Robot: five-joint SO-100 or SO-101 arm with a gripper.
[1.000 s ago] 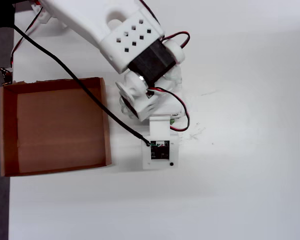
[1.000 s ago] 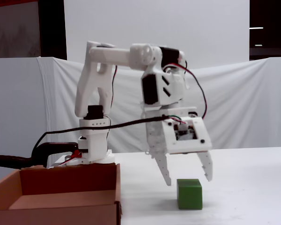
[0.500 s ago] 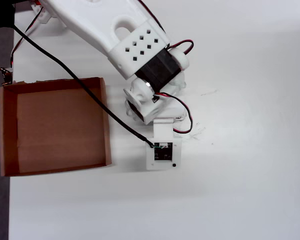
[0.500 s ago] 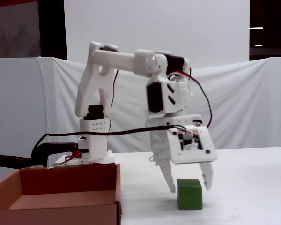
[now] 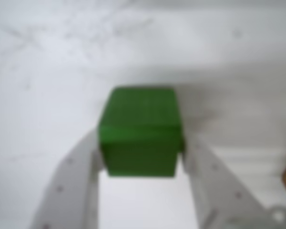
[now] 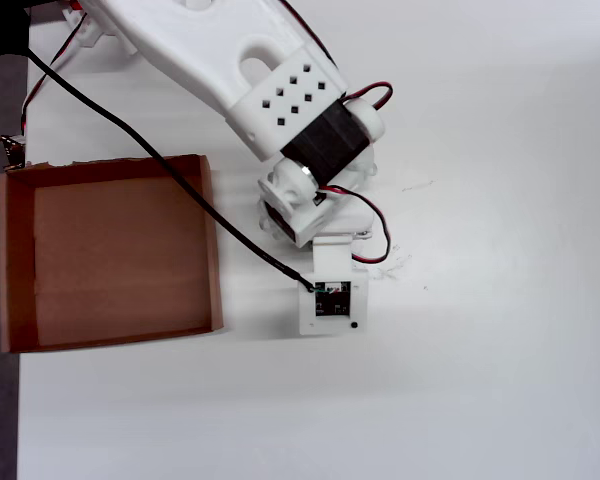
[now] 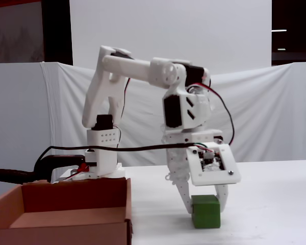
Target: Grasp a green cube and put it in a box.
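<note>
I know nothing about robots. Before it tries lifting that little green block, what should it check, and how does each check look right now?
1. Green cube sits between the gripper fingers: ok.
2. Fingers squeezing the cube firmly: cannot tell; the wrist view is blurred.
3. Cube resting on the table: ok in the fixed view.
4. Box empty and ready: ok.
5. Black cable crossing the box corner: not ok, it could snag.
</note>
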